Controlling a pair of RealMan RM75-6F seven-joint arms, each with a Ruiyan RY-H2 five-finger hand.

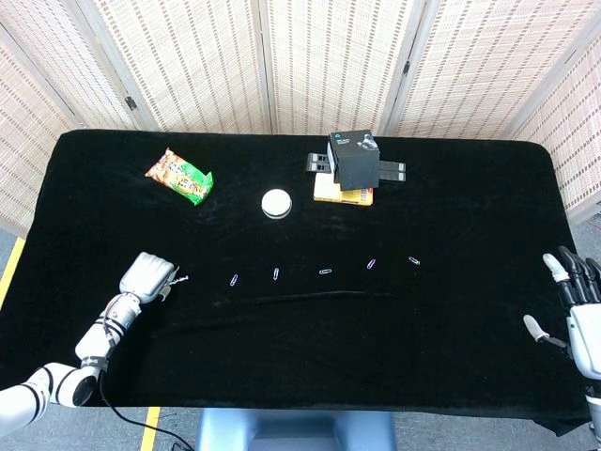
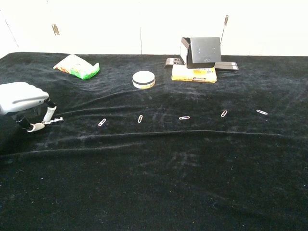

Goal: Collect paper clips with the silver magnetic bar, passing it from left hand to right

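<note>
The left hand (image 2: 21,98) pinches the silver magnetic bar (image 2: 52,120), left of the paper clips (image 2: 139,118); the right hand (image 1: 575,305) is spread, holding nothing.

Left hand (image 2: 21,98) pinches silver magnetic bar (image 2: 52,120); paper clips (image 2: 140,118) beside.

Silver-grey left hand (image 1: 147,274), white-tipped fingers (image 2: 33,127), black cable along its white forearm.

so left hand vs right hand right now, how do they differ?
The left hand is curled with its fingers pinching the silver magnetic bar low over the cloth; the right hand holds nothing, fingers spread. The left hand sits near the row of paper clips, showing in both views; the right hand waits at the table's far right edge, in the head view only. Both are over the black table.
</note>
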